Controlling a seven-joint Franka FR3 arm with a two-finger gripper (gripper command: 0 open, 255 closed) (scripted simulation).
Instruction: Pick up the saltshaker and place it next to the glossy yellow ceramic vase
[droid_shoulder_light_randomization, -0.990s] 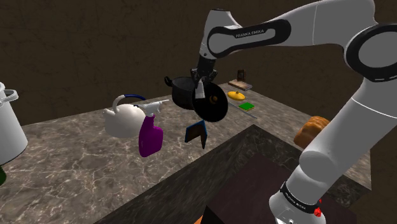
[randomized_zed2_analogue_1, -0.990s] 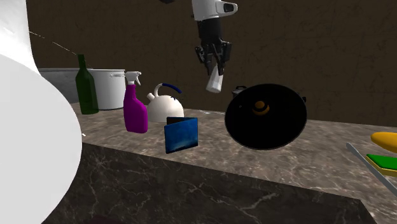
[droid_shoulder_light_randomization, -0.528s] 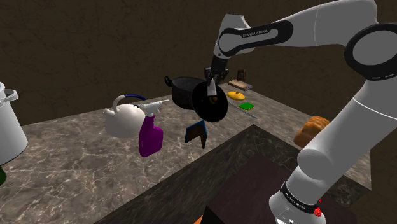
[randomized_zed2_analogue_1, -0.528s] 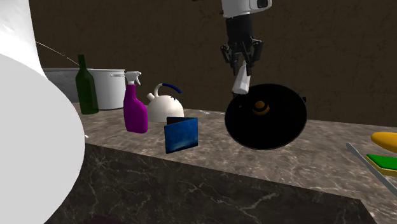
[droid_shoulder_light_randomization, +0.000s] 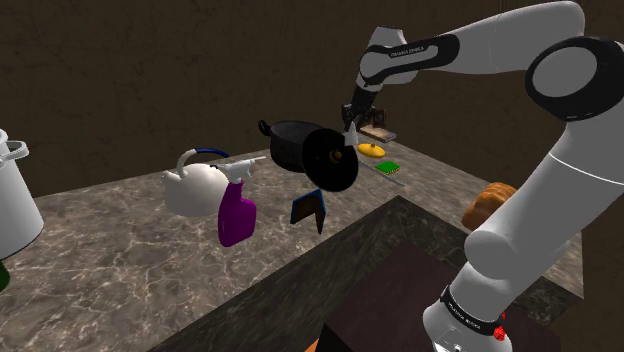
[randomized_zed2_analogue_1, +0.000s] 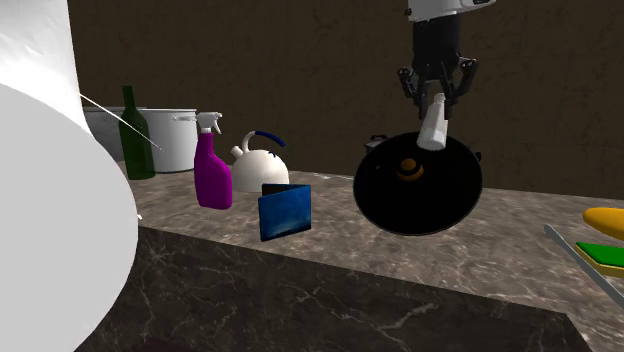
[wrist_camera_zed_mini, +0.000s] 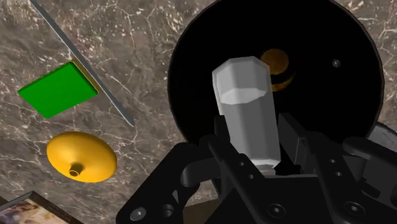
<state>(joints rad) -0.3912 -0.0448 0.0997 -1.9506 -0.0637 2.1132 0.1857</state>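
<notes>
A pale grey saltshaker (randomized_zed2_analogue_1: 433, 125) hangs in the air with my black gripper (randomized_zed2_analogue_1: 436, 100) shut on its upper part. In the wrist view the saltshaker (wrist_camera_zed_mini: 248, 114) sticks out between the fingers of the gripper (wrist_camera_zed_mini: 254, 162), above an upright black round lid (wrist_camera_zed_mini: 273, 63). The squat, glossy yellow vase (wrist_camera_zed_mini: 81, 157) lies on the marble counter, off to one side of the shaker. From the shoulder camera, the gripper (droid_shoulder_light_randomization: 352, 117) and saltshaker (droid_shoulder_light_randomization: 350, 128) hover just left of the yellow vase (droid_shoulder_light_randomization: 371, 150). That vase (randomized_zed2_analogue_1: 605, 220) sits at the second exterior view's right edge.
The black lid (droid_shoulder_light_randomization: 332, 160) stands on edge before a black pot (droid_shoulder_light_randomization: 290, 143). A green sponge (droid_shoulder_light_randomization: 388, 168) with a grey strip, a picture frame (droid_shoulder_light_randomization: 378, 132) and bread (droid_shoulder_light_randomization: 490, 203) lie near the vase. A white kettle (droid_shoulder_light_randomization: 195, 185), purple spray bottle (droid_shoulder_light_randomization: 237, 210) and blue card (droid_shoulder_light_randomization: 308, 208) stand leftward.
My gripper has carried the saltshaker to the right in both exterior views, from above the black pot to a spot over the lid's right edge, nearer the yellow vase.
</notes>
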